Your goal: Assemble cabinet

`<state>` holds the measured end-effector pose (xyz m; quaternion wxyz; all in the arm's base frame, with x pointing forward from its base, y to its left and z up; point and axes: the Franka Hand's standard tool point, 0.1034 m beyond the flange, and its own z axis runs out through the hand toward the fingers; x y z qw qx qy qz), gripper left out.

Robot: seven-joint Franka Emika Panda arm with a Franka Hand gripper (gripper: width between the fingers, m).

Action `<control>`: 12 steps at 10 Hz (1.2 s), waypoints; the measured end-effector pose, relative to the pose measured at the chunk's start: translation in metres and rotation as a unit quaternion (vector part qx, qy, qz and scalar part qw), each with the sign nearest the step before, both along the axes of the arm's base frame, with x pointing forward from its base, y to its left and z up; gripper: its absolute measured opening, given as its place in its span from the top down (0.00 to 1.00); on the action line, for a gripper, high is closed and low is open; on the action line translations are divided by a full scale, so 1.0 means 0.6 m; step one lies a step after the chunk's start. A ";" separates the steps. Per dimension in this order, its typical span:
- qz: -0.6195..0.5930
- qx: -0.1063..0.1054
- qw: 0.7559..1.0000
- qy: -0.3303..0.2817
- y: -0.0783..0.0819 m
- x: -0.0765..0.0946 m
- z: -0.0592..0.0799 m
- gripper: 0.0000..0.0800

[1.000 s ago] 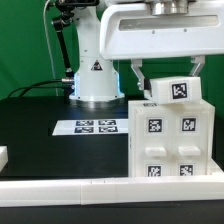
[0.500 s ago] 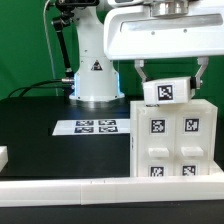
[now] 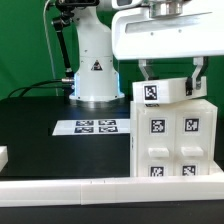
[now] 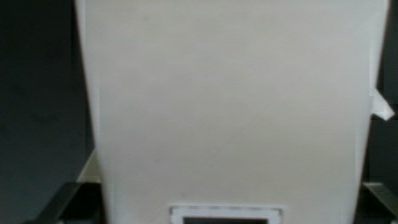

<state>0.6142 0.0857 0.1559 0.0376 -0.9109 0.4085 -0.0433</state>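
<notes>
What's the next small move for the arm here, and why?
Probably lower the panel straight down onto the cabinet. The pincer grips the panel across its narrow width, and it sits roughly level just above the cabinet's top, so seating it before release seems sensible.

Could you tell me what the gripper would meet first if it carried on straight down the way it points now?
Likely the cabinet: the gripper points down, clamped on a tagged white panel right above the cabinet's top. Whether the panel already touches it is unclear.
</notes>
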 end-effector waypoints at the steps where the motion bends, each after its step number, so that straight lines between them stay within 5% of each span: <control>1: -0.068 0.008 0.998 0.003 0.001 -0.002 0.001 0.30; 8: -0.373 0.060 0.926 0.011 0.007 -0.002 0.001 0.30; 12: -0.518 0.095 0.849 0.028 0.004 0.001 0.000 0.30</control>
